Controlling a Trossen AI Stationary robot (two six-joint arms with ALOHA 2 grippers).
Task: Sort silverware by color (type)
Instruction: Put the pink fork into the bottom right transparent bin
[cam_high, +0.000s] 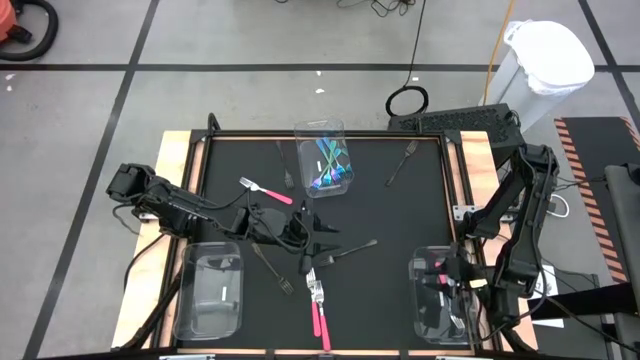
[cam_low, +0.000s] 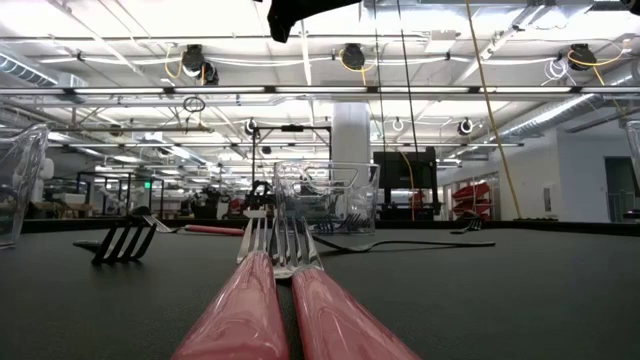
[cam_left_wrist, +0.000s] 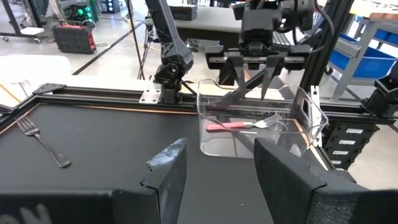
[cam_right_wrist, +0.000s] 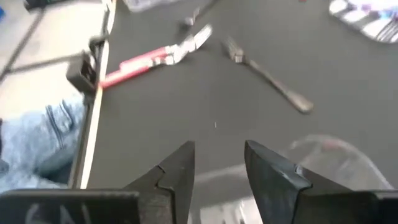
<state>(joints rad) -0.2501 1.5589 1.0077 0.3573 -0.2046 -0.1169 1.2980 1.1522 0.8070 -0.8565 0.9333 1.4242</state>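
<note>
A: Looking down from above first: how far along?

B: Well short of done, at a guess. Find the teal utensils (cam_high: 328, 172) gathered in the far bin (cam_high: 303, 135), at the middle of the tabletop (cam_high: 420, 200) edge opposite the low camera. See one pink fork (cam_high: 438, 268) in the right bin (cam_high: 418, 310) at the right corner on the camera's side, with the right hand (cam_high: 455, 283) above it. Spot no silverware in the left bin (cam_high: 190, 300) at the left corner on that side.

A: And left to sort?

B: Count a loose pink fork (cam_high: 265, 190) left of centre, a pink pair (cam_high: 320, 312) at the camera-side edge, and several dark forks (cam_high: 352, 248) scattered about. Place the left hand (cam_high: 305, 238) over the centre, among them.

A: From tabletop height?

B: Meet the pink pair (cam_low: 250, 310) right in front, handles side by side with a narrow gap between. Note a dark fork (cam_low: 125, 242) off to one side and the far bin behind.

A: Left wrist?

B: Shows the left hand (cam_left_wrist: 217, 165) with fingers parted and nothing between. Beyond, catches the right hand (cam_left_wrist: 252, 90) spread open over the right bin, with the pink fork (cam_left_wrist: 230, 126) lying flat inside, free of the fingers.

A: Right wrist?

B: Confirms it: right hand (cam_right_wrist: 219, 155) open and empty. Also takes in the pink pair and one dark fork on the bare tabletop.
</note>
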